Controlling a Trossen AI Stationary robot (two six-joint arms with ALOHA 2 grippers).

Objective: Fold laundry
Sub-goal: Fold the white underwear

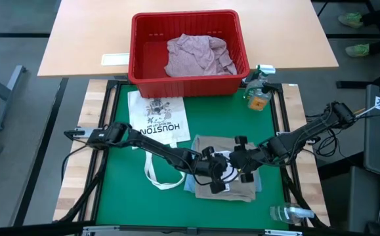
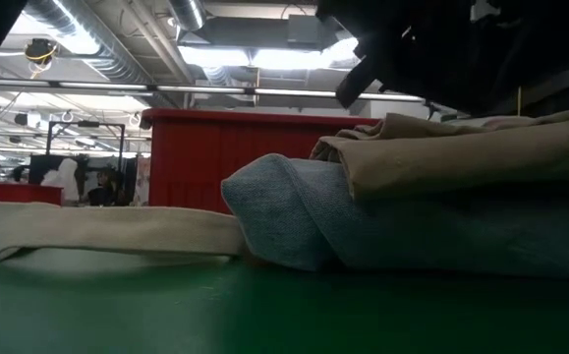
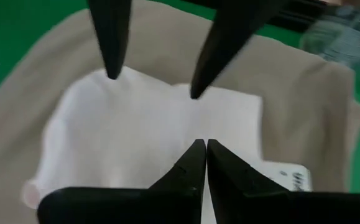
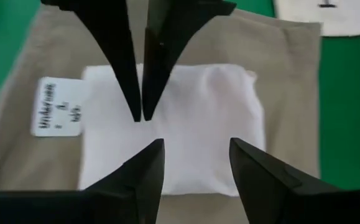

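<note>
A folded tan cloth (image 1: pixel 242 193) lies on folded light blue jeans (image 2: pixel 294 216) at the near middle of the green mat. A small folded white cloth (image 4: pixel 192 106) rests on the tan cloth, with a printed label (image 4: pixel 58 106) beside it. My left gripper (image 3: pixel 201 146) is above the white cloth with its fingers shut. My right gripper (image 4: pixel 195 149) faces it from the right, open, with nothing between its fingers. A pale pink shirt (image 1: pixel 196 56) lies crumpled in the red basket (image 1: pixel 140 59) at the far side. My left gripper points slanting down at the middle of the white cloth (image 3: pixel 167 130) with its fingertips together. Nothing shows between them. I cannot tell whether the tips touch the cloth or stand just above it.
A white tote bag printed HOUSTON (image 1: pixel 157 118) lies on the mat's left half, its straps (image 1: pixel 160 177) reaching the stack. A spray bottle (image 1: pixel 258 88) stands at the far right corner. A clear bottle (image 1: pixel 288 213) lies at the near right.
</note>
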